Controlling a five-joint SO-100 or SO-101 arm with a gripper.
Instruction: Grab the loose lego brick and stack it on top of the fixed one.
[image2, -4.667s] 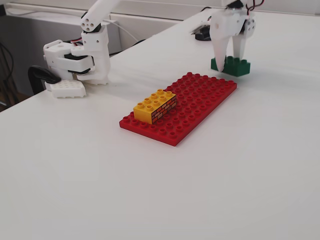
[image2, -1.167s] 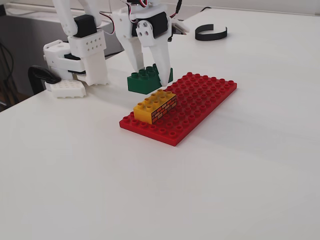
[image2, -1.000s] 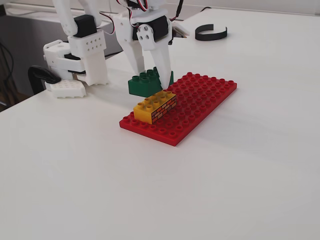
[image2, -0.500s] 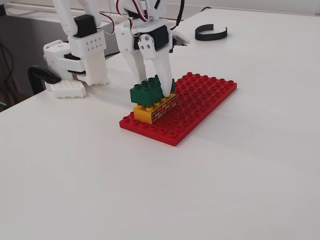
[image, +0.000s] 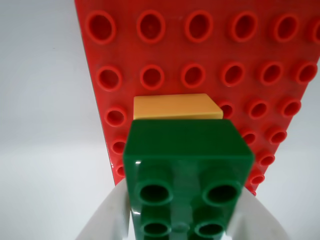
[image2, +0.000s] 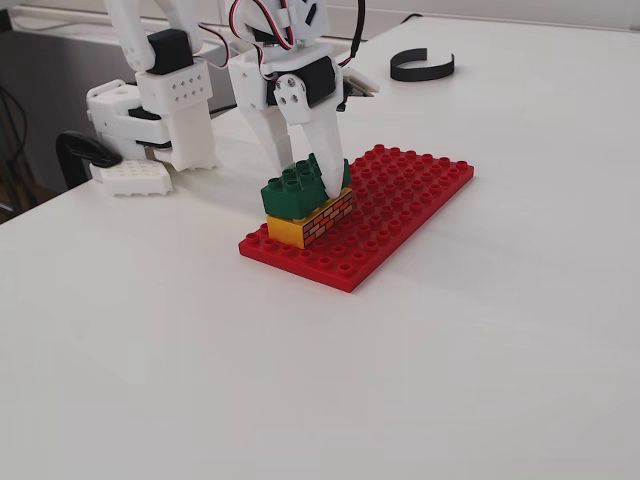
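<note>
The dark green loose lego brick (image2: 296, 190) rests on top of the yellow fixed one (image2: 312, 221), which stands on the red baseplate (image2: 400, 200). My gripper (image2: 312, 190) is shut on the green brick, one white finger on each long side. In the wrist view the green brick (image: 186, 165) fills the lower middle between the white fingers (image: 107, 217), and a strip of the yellow brick (image: 176, 106) shows just beyond it. The gripper (image: 182, 220) enters that view from the bottom edge.
The arm's white base (image2: 165, 110) stands at the back left with a black clamp (image2: 85, 152) on the table edge. A black curved band (image2: 420, 66) lies at the back of the white table.
The gripper carried the green brick from the far right of the table over to the baseplate. In the last second it lowered the brick from just above the yellow one onto its top.
</note>
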